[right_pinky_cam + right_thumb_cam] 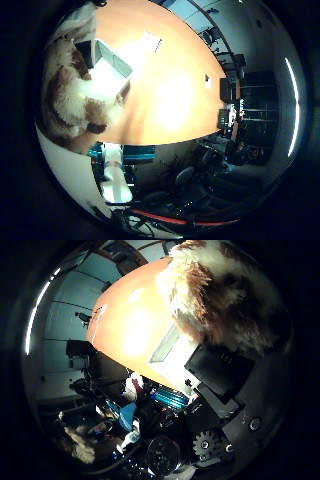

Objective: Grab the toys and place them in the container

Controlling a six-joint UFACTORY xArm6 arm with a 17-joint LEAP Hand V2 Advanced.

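Above the orange surface point(170, 90), your hand's point(235, 390) fingers grip a brown-and-white plush toy point(70, 95); it still needs dropping into the clear container point(112, 62) beneath.

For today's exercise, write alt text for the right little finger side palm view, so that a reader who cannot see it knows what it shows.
A fluffy brown-and-white plush toy fills one side of the view, close to the palm, above a long orange table. A clear rectangular container stands on the table beside the toy. Beyond the table's edge lies a dim room with dark chairs.
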